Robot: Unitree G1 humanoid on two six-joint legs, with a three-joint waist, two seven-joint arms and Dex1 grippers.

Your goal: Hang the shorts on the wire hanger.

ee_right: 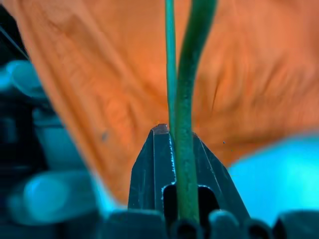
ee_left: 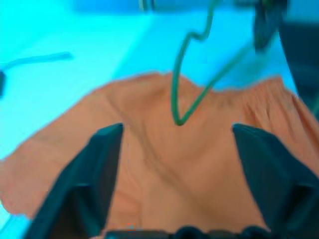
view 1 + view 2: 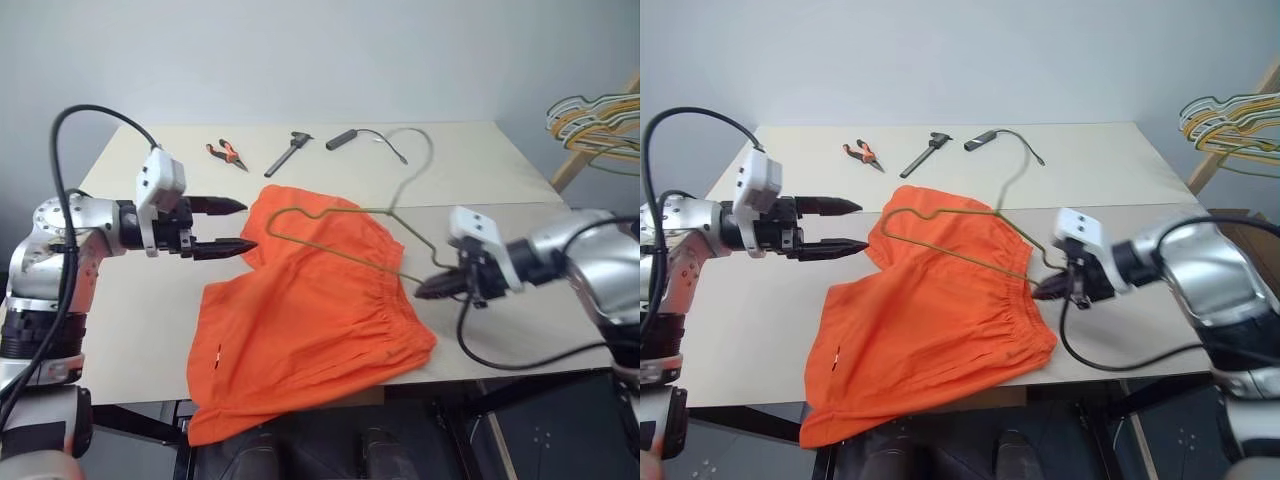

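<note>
Shorts (image 3: pixel 300 330) lie nearest you, draped over the front edge of the table (image 3: pixel 480 165). Wire hanger (image 3: pixel 345 240) is held tilted in the air above them, hook up; nothing is threaded yet. Your right gripper (image 3: pixel 432 288) is clamped on the hanger's right corner. Your left gripper (image 3: pixel 235 225) hovers wide open by the shorts' left edge. Next: grab fabric there and feed it onto the wire. No readable writing anywhere.
</note>
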